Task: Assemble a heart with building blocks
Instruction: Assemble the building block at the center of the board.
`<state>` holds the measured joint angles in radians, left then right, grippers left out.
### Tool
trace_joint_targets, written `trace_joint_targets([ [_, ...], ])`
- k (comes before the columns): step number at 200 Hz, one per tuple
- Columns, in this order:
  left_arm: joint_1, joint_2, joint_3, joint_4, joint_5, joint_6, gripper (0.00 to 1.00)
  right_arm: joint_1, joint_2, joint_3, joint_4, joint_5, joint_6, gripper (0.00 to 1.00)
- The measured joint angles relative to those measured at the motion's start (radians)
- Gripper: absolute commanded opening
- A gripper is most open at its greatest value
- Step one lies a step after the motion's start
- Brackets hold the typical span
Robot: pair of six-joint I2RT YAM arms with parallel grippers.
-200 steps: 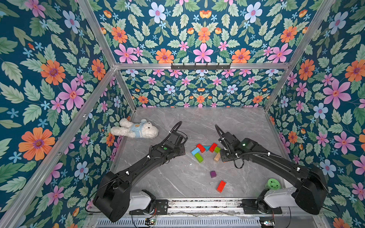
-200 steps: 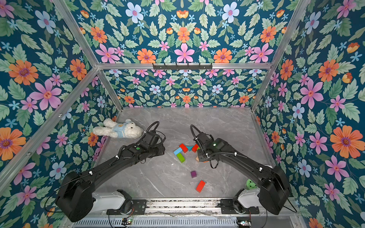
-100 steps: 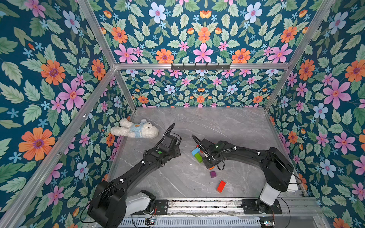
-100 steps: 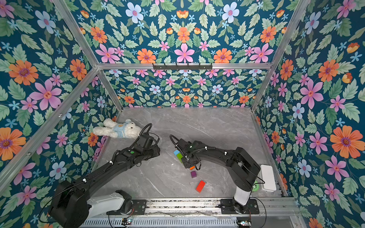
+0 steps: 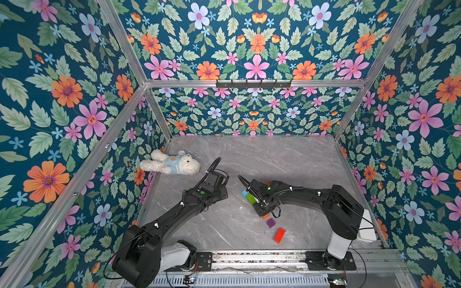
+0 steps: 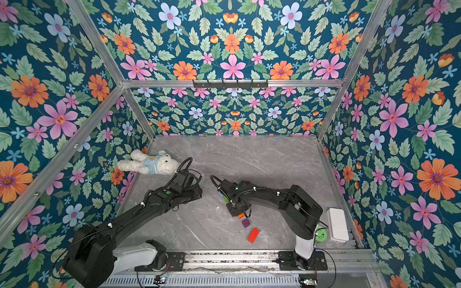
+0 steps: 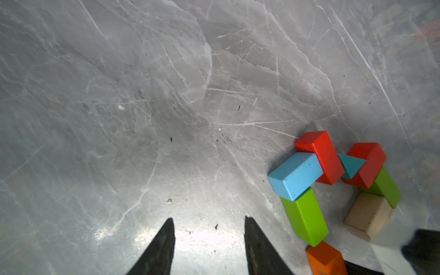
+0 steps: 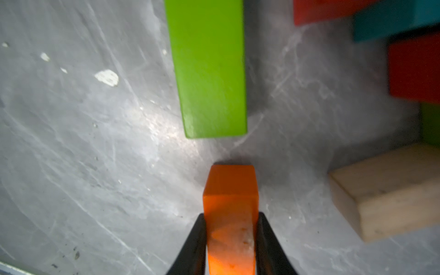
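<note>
A: Which step is in hand?

B: The lower left run of the half-built heart (image 7: 328, 164), I'd say. The right hand (image 8: 231, 215) is clamped narrow on an orange block (image 8: 230, 188), with its jaws against the block's two long sides. The block's free end points at the end of the green bar (image 8: 209, 71), and a small gap shows between them.

A: What already lies in place?

B: On the desk (image 5: 274, 159), two red bars (image 7: 321, 154) stand with the teal triangle (image 7: 350, 166) in the notch between them. A light blue block (image 7: 295, 175) and that green bar run down one side. A second green bar (image 7: 385, 188) and a natural-wood block (image 7: 367, 214) run down the other.

A: What does the next move call for?

B: Probably closing that gap so orange meets green, angled inward toward the tip. Then the jaws should open without nudging the neighbours. I cannot tell whether the block rests on the desk or hangs just above it.

A: What remains?

B: The bottom is open. The purple cube (image 5: 270, 222) and a loose red bar (image 5: 279, 235) lie apart from the outline, nearer the robot's base.

A: And the left hand (image 7: 208, 218)?

B: It hovers over bare desk beside the heart, jaws partly apart, holding nothing.
</note>
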<state>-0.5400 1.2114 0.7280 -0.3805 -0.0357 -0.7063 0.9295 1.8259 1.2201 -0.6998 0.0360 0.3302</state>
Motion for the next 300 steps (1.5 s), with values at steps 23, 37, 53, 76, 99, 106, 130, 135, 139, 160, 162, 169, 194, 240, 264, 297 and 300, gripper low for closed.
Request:
trace_joint_targets([
  [23,0.004,-0.01,-0.005,-0.001,-0.003,0.0,0.51,-0.015,0.026,0.032,0.002,-0.003,-0.024,0.08],
  [37,0.006,-0.012,-0.008,-0.001,-0.004,0.0,0.51,-0.019,0.034,0.041,0.002,-0.004,-0.036,0.09],
  [53,0.006,-0.013,-0.011,-0.002,-0.004,0.0,0.51,-0.019,0.038,0.043,0.005,-0.003,-0.045,0.09],
  [76,0.008,-0.018,-0.011,-0.002,-0.006,0.0,0.51,-0.019,0.044,0.049,0.003,-0.004,-0.049,0.09],
  [99,0.009,-0.019,-0.01,-0.002,-0.008,0.0,0.51,-0.019,0.05,0.055,0.003,-0.004,-0.05,0.09],
  [106,0.009,-0.019,-0.01,-0.002,-0.009,0.0,0.51,-0.019,0.052,0.058,0.0,-0.004,-0.052,0.09],
  [130,0.009,-0.019,-0.011,-0.002,-0.011,0.0,0.51,-0.019,0.064,0.073,0.003,-0.003,-0.053,0.09],
  [135,0.01,-0.02,-0.011,-0.002,-0.011,0.001,0.51,-0.019,0.067,0.076,0.004,-0.003,-0.053,0.09],
  [139,0.01,-0.021,-0.011,-0.002,-0.011,0.001,0.51,-0.019,0.068,0.077,0.004,-0.003,-0.053,0.1],
  [160,0.01,-0.028,-0.016,-0.002,-0.012,0.001,0.51,-0.019,0.07,0.079,0.004,-0.002,-0.053,0.12],
  [162,0.01,-0.028,-0.017,-0.002,-0.013,0.001,0.51,-0.019,0.071,0.079,0.003,-0.001,-0.053,0.12],
  [169,0.01,-0.03,-0.019,-0.003,-0.013,0.002,0.51,-0.019,0.072,0.08,0.002,0.0,-0.054,0.13],
  [194,0.01,-0.031,-0.021,-0.003,-0.013,0.003,0.51,-0.019,0.072,0.082,-0.001,0.003,-0.058,0.22],
  [240,0.01,-0.04,-0.013,-0.014,-0.012,0.003,0.54,-0.007,0.011,0.082,-0.018,0.017,-0.06,0.5],
  [264,0.01,-0.045,0.019,-0.018,-0.012,0.004,0.56,0.002,-0.088,0.089,-0.029,0.019,-0.044,0.57],
  [297,0.01,-0.019,0.058,-0.02,-0.003,0.014,0.56,-0.001,-0.218,0.065,-0.047,0.034,0.009,0.64],
  [300,0.01,-0.018,0.059,-0.02,0.0,0.017,0.56,-0.001,-0.225,0.063,-0.048,0.037,0.012,0.64],
])
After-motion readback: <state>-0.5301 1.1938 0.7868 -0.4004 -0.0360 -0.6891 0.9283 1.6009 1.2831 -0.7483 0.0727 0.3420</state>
